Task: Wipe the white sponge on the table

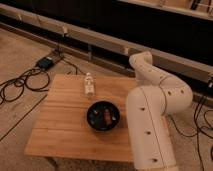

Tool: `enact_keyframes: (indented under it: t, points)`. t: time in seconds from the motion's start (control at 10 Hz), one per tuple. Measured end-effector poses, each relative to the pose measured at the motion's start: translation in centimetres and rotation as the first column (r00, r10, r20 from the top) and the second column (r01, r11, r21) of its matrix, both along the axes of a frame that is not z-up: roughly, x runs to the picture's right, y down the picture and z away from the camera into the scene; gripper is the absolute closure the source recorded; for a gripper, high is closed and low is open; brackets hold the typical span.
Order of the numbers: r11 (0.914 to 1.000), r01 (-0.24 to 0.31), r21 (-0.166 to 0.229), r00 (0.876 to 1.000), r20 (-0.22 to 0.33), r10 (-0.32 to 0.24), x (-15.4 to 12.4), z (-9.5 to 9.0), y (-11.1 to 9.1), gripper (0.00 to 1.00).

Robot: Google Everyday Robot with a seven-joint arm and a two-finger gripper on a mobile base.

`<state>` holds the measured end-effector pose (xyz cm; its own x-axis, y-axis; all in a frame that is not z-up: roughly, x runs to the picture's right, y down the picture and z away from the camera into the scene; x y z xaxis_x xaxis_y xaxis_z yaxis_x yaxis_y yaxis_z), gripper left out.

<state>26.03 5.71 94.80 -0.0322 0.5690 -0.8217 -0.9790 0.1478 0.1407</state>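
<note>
You have open bench (60, 125) left of the bottle (89, 84) and black bowl (103, 115); the arm (150, 115) blocks the right side, your claw out of sight.

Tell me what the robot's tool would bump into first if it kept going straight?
I cannot tell: the tool is not in view, perhaps hidden behind the arm at the right edge of the table. The bowl lies nearest that arm.
</note>
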Motion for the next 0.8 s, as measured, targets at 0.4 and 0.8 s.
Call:
enact_keyframes:
  t: [0.4, 0.8]
  points:
    - [0.9995, 0.024, 0.021, 0.991, 0.128, -0.026, -4.6, 3.0, -1.6, 1.0]
    - [0.9998, 0.003, 0.02, 0.964, 0.266, -0.008, -10.7, 4.5, -1.8, 1.0]
